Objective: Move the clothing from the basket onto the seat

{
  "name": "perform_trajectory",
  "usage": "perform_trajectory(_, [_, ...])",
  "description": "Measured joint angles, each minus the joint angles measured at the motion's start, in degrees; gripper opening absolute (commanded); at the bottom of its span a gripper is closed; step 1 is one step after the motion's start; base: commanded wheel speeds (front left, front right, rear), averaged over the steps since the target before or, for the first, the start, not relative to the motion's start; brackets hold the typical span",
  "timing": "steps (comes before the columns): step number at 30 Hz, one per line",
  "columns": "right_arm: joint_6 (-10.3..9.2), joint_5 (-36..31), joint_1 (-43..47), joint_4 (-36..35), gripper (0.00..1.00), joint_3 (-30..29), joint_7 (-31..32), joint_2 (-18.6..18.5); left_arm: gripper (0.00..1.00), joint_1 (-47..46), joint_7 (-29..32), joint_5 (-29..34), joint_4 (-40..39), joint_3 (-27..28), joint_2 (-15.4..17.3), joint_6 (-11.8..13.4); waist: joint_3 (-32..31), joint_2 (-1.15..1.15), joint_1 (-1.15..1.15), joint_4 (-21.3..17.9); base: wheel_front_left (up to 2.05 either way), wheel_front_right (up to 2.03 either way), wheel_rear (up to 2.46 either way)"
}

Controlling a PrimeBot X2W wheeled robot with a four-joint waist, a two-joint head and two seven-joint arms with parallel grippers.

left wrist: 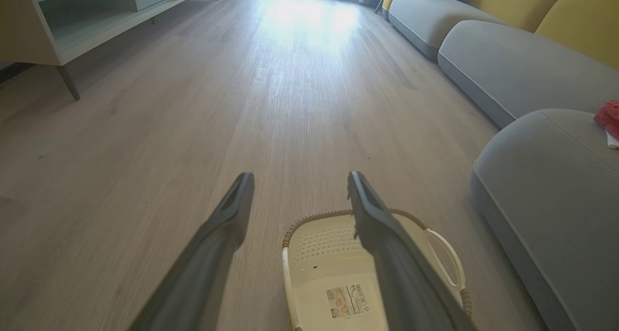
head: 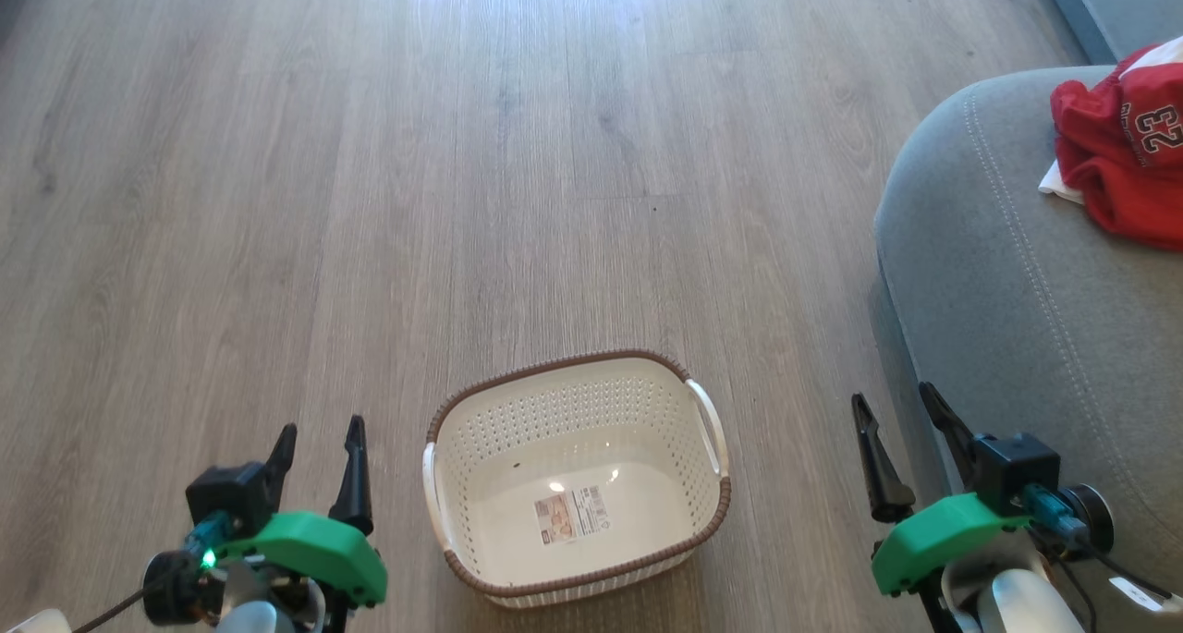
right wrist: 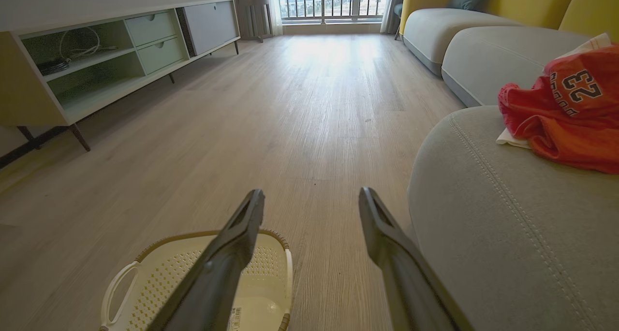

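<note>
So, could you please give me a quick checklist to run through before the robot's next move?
1. Basket free of clothing: ok, a paper label lies on its bottom.
2. Clothing lying on the seat: ok.
3. Left gripper open, holding nothing: ok.
4. Right gripper open, holding nothing: ok.
5. Clothing wholly on the seat: cannot tell, the picture's edge cuts it off.
</note>
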Motion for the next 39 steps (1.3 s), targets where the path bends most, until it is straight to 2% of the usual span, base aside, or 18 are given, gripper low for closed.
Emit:
perform_trajectory(13, [0.00,-0.6,0.0,-0.3,1.00,-1.2,0.0,0.0,1.00,0.1,0.0,2.4,0.6,3.2,-1.7,-2.5,-0.1,0.00,0.00,-0.5,0.00,0.00,0.00])
perform_trajectory(14, [0.00,-0.6,0.0,-0.3,0.00,-1.2,0.0,0.0,0.00,0.1,0.0,2.4,0.6,3.2,-1.7,-2.5,-0.1,0.00,0.00,-0.5,0.00,0.00,0.00])
perform_trajectory(20, [0.00,0.5,2.3,3.5,0.00,-1.0,0.8,0.0,0.00,2.7,0.8,1.5,4.1,3.1,-2.0,-2.4,-0.2,0.00,0.00,-0.5,0.00,0.00,0.00])
perform_trajectory(39, [0.00,13.8,2.4,2.0,0.00,-2.1,3.7,0.0,0.00,2.8,3.7,-10.0,2.5,3.9,-2.1,-3.4,-0.1,0.00,0.01,-0.3,0.00,0.00,0.00])
